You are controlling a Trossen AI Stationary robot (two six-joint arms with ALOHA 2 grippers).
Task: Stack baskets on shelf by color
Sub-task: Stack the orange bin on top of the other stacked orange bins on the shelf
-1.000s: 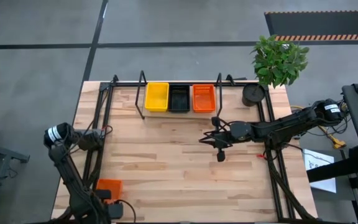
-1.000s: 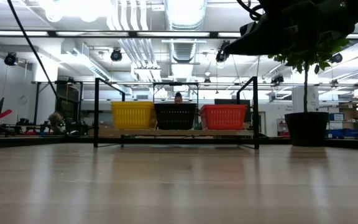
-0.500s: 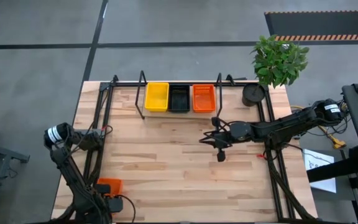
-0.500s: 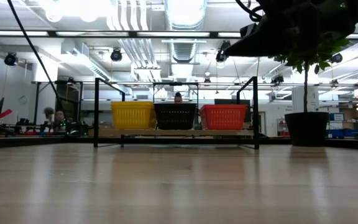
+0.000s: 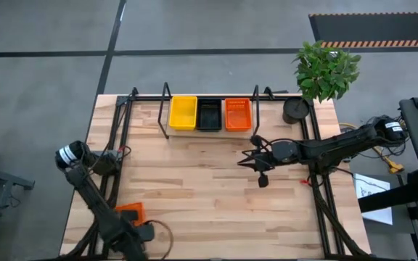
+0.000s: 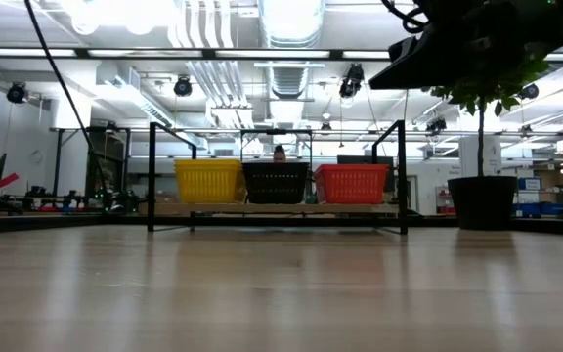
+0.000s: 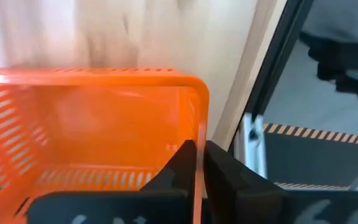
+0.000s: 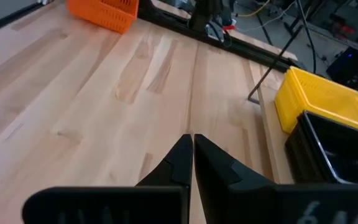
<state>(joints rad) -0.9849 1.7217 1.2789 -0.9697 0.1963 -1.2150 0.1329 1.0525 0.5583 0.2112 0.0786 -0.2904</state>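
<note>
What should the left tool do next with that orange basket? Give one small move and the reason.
Probably lift: the left tool is shut on the loose orange basket's rim at the table's near left corner, far from the shelf, where an orange basket sits.

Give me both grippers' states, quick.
Left gripper: shut on the orange basket rim.
Right gripper: shut, empty, above the table.
</note>
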